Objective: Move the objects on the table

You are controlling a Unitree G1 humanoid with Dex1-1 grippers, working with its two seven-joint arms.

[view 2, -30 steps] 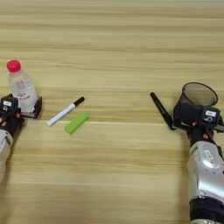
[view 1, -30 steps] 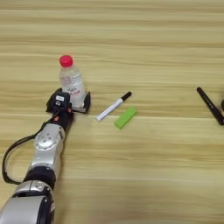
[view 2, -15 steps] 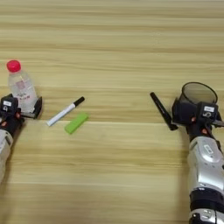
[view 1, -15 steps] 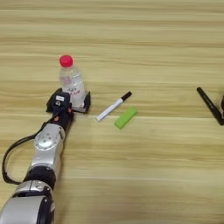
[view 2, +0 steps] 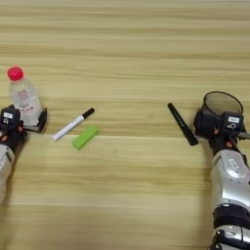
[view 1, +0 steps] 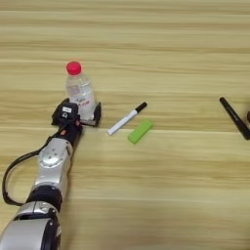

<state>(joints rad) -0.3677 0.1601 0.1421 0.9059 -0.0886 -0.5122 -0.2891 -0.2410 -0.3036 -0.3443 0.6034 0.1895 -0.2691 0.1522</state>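
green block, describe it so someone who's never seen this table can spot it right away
On the light-wood table, start at the clear bottle with the red cap standing by the left gripper. To its right lies a white marker with a black cap, and just beyond that the green block. It is the only bright green, flat rectangular piece.

robot test bench, bare wooden table [view 1: 146, 44], small props
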